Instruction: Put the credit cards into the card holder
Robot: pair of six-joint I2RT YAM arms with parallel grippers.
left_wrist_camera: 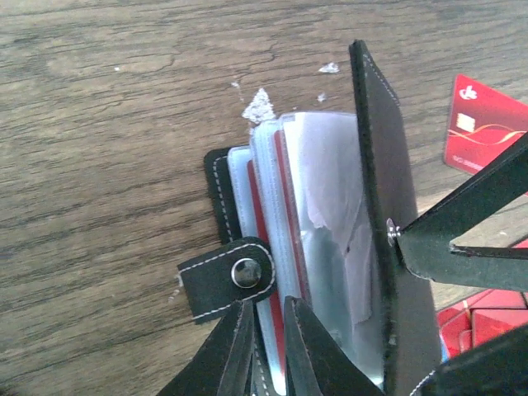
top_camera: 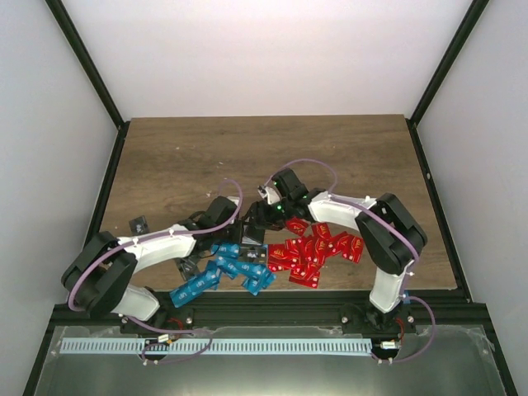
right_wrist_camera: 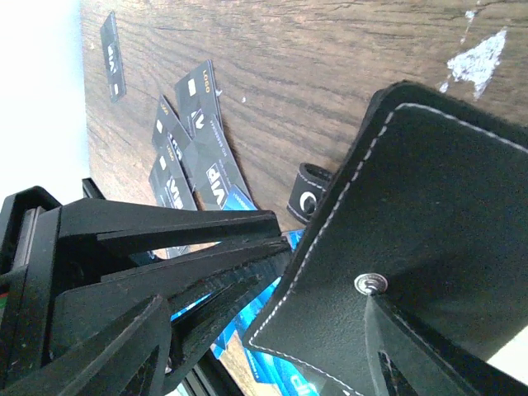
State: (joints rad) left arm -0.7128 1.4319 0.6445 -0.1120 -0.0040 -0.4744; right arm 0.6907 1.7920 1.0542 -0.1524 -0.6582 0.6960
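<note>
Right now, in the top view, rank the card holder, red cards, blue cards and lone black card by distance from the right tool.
1. card holder, at the right tool.
2. red cards, near right, and blue cards, near left: too close to call.
3. lone black card, far left.

In the left wrist view the card holder is being cut off at 6 o'clock and a red card at 3 o'clock. From above, the card holder is being covered partly by the left claw and right claw. Print on the blue cards is being rendered unreadably small there.
</note>
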